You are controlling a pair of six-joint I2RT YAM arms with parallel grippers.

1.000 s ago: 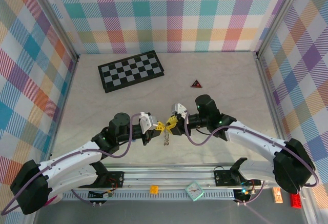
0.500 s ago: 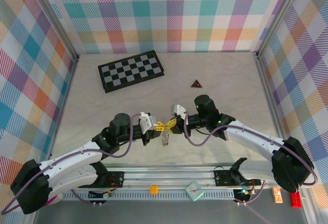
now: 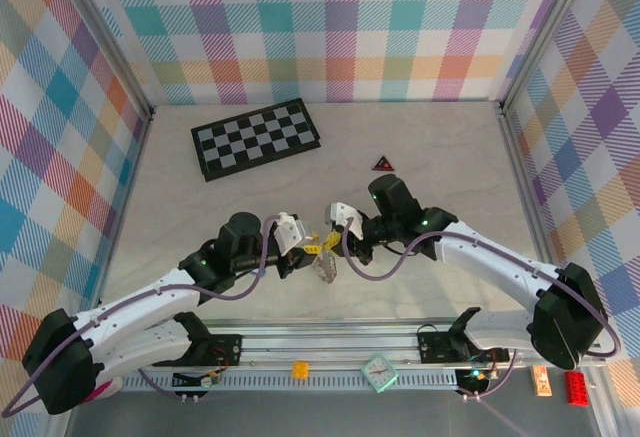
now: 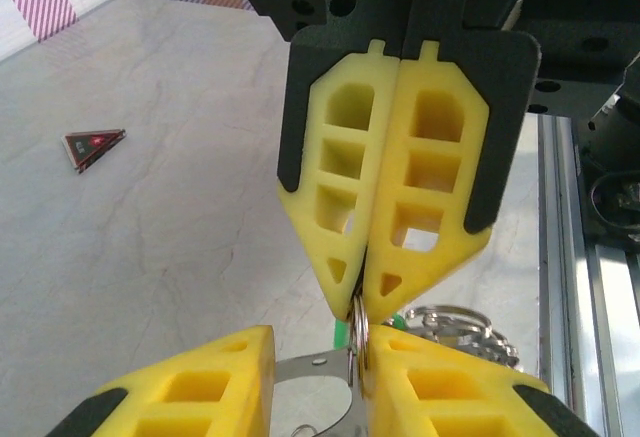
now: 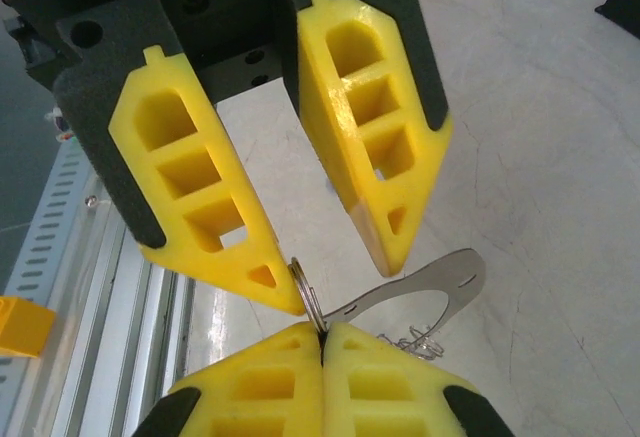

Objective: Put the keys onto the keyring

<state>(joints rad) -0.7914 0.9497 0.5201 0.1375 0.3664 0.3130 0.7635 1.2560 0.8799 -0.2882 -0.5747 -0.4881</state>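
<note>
Keyring (image 5: pixel 305 292) pinched in right jaws, between left jaws.

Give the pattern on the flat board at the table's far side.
Black-and-white checks; the board shows best in the top external view.

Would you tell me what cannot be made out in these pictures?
Top view: keyring, too small to trace its loop.
Left wrist view: green key, nearly all hidden behind the right pincer.
Right wrist view: metal ring, its lower part buried between the right pincer's shut fingers.
</note>
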